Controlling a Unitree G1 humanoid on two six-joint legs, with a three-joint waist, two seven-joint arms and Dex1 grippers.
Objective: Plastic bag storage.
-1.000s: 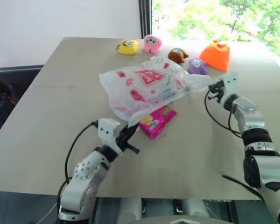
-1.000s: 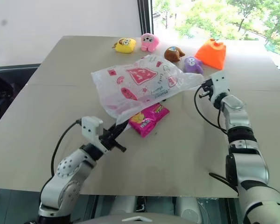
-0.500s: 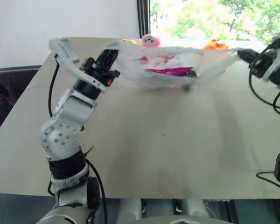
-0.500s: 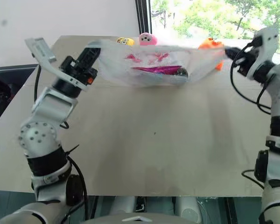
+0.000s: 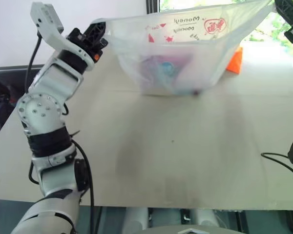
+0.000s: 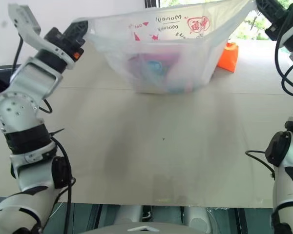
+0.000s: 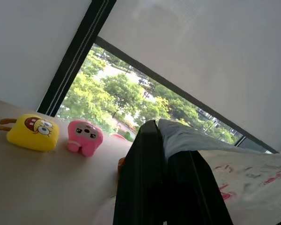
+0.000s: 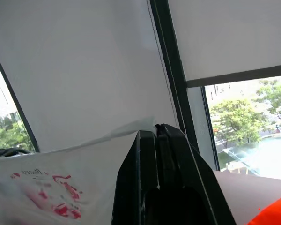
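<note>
Across the top of the frame, the thin translucent white plastic bag with red lettering [image 5: 178, 44] hangs stretched above the beige table [image 5: 176, 161], left gripper [image 5: 95, 34] and right gripper [image 6: 261, 7] each clamped tight on a corner.

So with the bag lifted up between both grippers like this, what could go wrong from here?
1. The plastic bag hangs by two thin corners, one pinched in the left gripper and one in the right gripper; either corner could slip out or tear.
2. Things sag in its bottom, so a lost corner would likely spill them onto the table.
3. The bag's bottom hangs close to the table and near the orange toy, which it may drag along.
</note>
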